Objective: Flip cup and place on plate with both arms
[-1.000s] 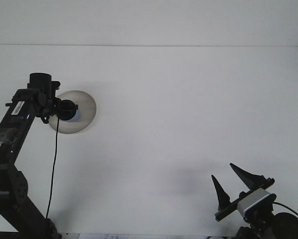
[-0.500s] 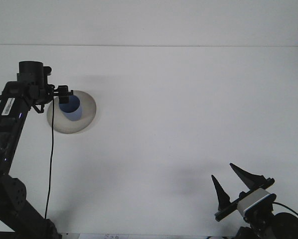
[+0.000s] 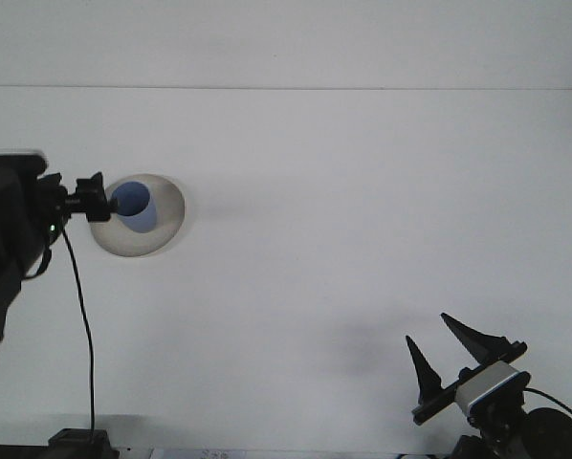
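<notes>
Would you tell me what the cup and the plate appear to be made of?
Cup: probably plastic, with a uniform matte blue and no glints. Plate: grey, smooth, faintly sheened at the rim, so perhaps ceramic or plastic; the picture leaves that open.

Matt table (image 3: 363, 210) — smooth blue cup (image 3: 135, 206).

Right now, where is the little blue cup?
In the front view the blue cup stands open end up on the grey plate at the table's left side, just beside the left pincer.
</notes>
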Controlling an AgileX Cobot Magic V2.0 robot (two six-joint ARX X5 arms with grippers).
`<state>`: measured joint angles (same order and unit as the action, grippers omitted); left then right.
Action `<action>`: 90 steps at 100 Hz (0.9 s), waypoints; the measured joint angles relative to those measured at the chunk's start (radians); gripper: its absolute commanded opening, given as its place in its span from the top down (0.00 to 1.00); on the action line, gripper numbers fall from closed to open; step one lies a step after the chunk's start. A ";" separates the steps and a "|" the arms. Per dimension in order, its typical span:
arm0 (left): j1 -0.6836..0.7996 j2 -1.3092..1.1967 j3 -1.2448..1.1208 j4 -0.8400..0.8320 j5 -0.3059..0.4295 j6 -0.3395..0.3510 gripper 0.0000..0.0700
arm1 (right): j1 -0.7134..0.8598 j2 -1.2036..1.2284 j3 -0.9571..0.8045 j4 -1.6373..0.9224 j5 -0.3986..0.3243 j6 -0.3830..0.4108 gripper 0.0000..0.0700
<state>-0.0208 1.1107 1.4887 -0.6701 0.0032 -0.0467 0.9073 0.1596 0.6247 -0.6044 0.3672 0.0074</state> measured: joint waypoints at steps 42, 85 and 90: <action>-0.187 -0.730 -0.827 0.233 0.160 -0.205 0.40 | 0.000 0.000 0.000 0.014 0.000 0.000 0.37; -0.196 -0.882 -0.901 0.175 0.160 -0.256 0.98 | 0.001 0.000 0.000 0.014 0.000 0.003 1.00; -0.196 -0.882 -0.901 0.167 0.160 -0.256 0.98 | 0.001 0.000 0.000 0.014 0.000 0.006 1.00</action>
<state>-0.2169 0.2287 0.5880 -0.5026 0.1635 -0.3023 0.9081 0.1596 0.6243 -0.5900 0.3672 0.0132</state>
